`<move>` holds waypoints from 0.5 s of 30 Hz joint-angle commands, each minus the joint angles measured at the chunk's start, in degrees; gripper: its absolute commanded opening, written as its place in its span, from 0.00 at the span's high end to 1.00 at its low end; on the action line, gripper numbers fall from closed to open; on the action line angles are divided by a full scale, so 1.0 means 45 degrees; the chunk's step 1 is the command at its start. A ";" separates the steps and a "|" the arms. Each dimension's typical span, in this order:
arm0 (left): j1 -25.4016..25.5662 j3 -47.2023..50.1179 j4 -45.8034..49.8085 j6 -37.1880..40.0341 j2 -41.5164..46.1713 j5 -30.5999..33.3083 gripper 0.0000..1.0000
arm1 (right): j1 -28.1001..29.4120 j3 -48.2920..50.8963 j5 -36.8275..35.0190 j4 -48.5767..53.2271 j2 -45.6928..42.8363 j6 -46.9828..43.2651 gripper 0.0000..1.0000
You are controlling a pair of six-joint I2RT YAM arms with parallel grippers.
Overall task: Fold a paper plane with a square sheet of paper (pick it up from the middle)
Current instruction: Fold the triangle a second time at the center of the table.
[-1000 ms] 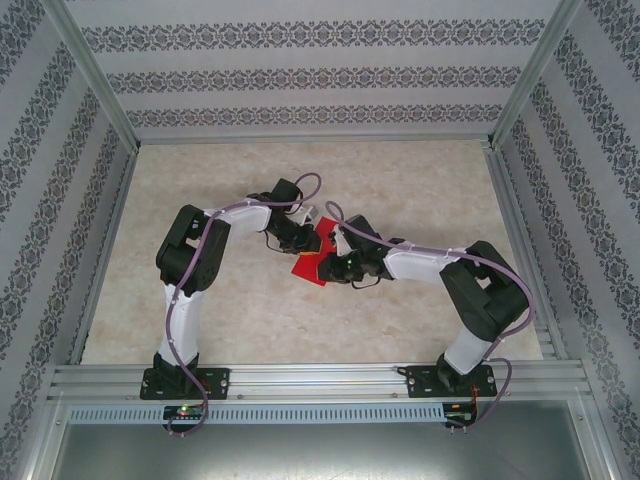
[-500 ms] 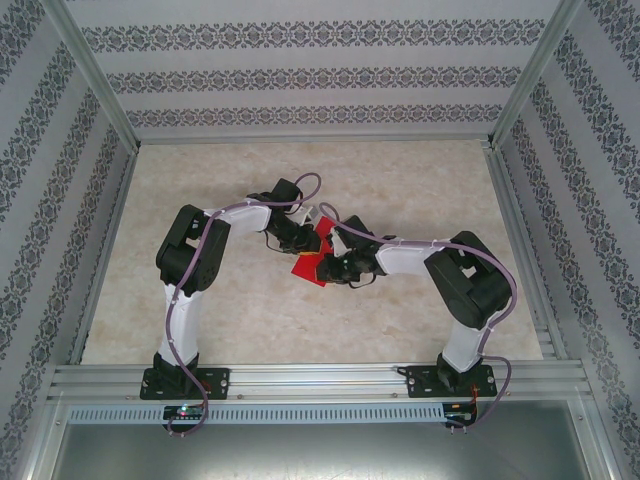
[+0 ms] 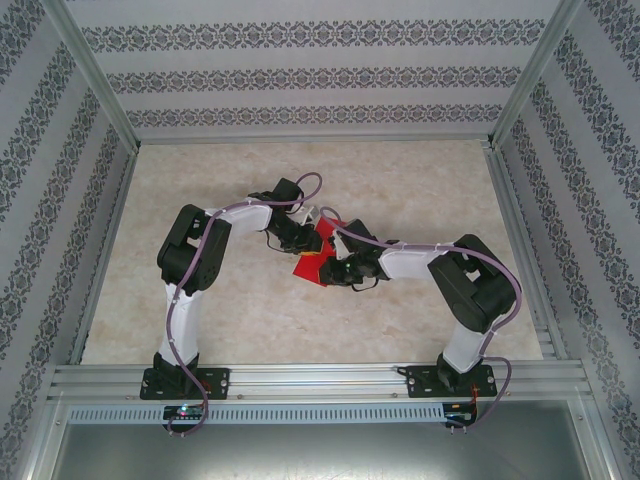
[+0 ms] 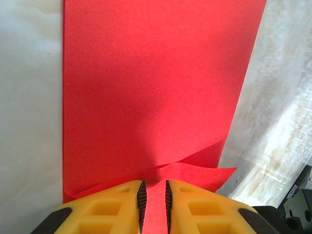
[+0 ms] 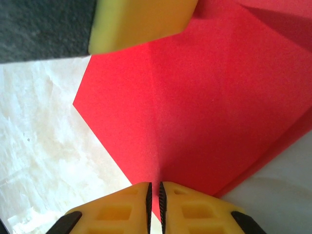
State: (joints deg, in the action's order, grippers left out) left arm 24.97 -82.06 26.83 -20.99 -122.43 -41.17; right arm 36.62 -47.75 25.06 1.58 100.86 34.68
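Plainly, both hands have the square sheet of paper [image 3: 311,266] between them, near the middle of the worktop [image 3: 420,190]. Our left hand [image 4: 153,197] is slightly open over one edge. Red paper shows in the thin slot between its pads [image 4: 141,200], and a small flap [image 4: 195,171] curls up just beside them. Our right hand [image 5: 155,195] is pinched onto another edge, right on a crease [image 5: 155,122] that runs away from its fingertips [image 5: 147,194] (the left hand's yellow finger [image 5: 141,22] sits at the far end of that view). Whether the sheet rests flat or is partly lifted we cannot tell. We judge this a fold in progress. To do it well, we should move both hands together, leave the paper taut but not strained, bring edge to edge squarely, and flatten that stray flap before pressing the crease.
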 commanded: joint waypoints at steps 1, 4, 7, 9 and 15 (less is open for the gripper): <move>-0.0310 -0.0196 0.0337 0.0076 -0.0575 0.0926 0.76 | 0.0207 0.0688 -0.0508 0.1716 0.0146 -0.0284 0.84; -0.0406 -0.0377 0.0398 0.0114 -0.0700 0.0974 0.76 | 0.0252 0.0797 -0.0510 0.1661 0.0150 -0.0265 0.84; -0.0572 -0.0543 0.0425 0.0151 -0.0779 0.1014 0.75 | 0.0297 0.0874 -0.0529 0.1668 0.0077 -0.0284 0.85; -0.0675 -0.0676 0.0461 0.0135 -0.0760 0.1023 0.75 | 0.0293 0.0886 -0.0558 0.1725 0.0068 -0.0328 0.84; -0.0914 -0.1106 0.0714 0.0250 -0.0803 0.1038 0.75 | 0.0373 0.0846 -0.0598 0.1836 0.0126 -0.0420 0.85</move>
State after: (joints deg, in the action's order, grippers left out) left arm 22.96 -85.36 28.80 -20.99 -124.03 -41.12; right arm 37.01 -46.68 24.18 0.30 100.29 34.11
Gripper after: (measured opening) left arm 0.250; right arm 0.154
